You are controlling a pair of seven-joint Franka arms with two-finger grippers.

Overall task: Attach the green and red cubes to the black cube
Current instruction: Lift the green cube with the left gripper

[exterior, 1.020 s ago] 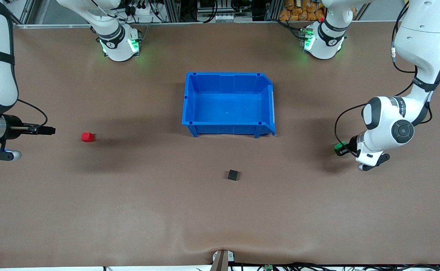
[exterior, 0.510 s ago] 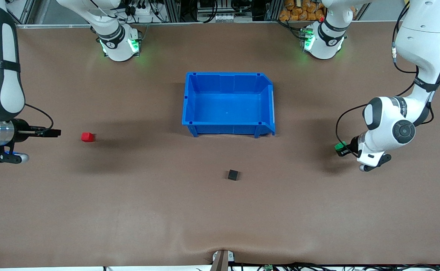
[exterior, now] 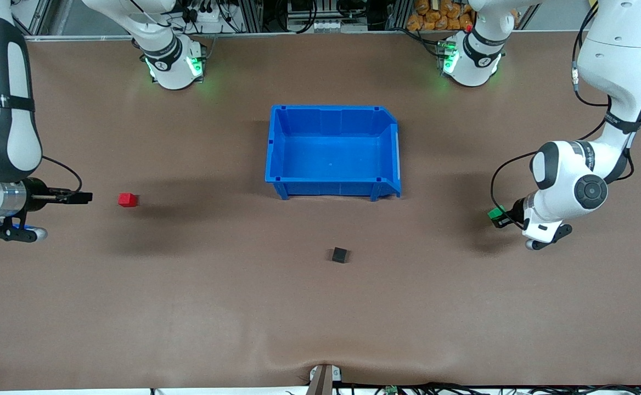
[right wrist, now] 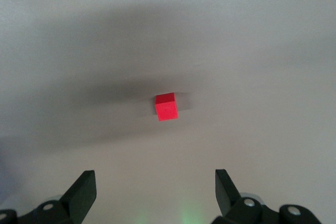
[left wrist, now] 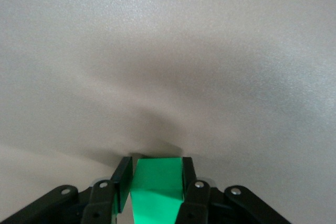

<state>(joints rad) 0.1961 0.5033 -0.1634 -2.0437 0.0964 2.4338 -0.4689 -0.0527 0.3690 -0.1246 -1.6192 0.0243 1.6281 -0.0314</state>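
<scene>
A: Start with the left gripper (exterior: 497, 215). What has it got?

B: The green cube (left wrist: 157, 184). In the left wrist view the cube sits between the two black fingers (left wrist: 122, 182), one on each side face, pinched tight. In the front view the green cube shows just at the gripper's tip, low over the tabletop (exterior: 463, 307) toward the left arm's end.

A: Is the cube resting on the surface or lifted?

B: I can't tell; it is very close to the tabletop, with a dark shadow right under it.

A: And the right gripper (exterior: 83, 197)?

B: Spread wide with nothing between its fingers. In the right wrist view the two fingertips (right wrist: 84, 192) stand far apart, and the red cube (right wrist: 166, 106) lies on the tabletop ahead of them, not touched. From the front, the gripper is well above the tabletop at the right arm's end, just beside the red cube.

A: Where is the black cube (exterior: 339, 254)?

B: Alone on the tabletop about midway between the two arms' ends, well apart from both coloured cubes, and nearer to the front camera than the blue bin (exterior: 276, 148).

A: Anything in the bin?

B: Only its blue floor shows. It stands upright in the middle of the tabletop, between the two bases and the black cube.
</scene>
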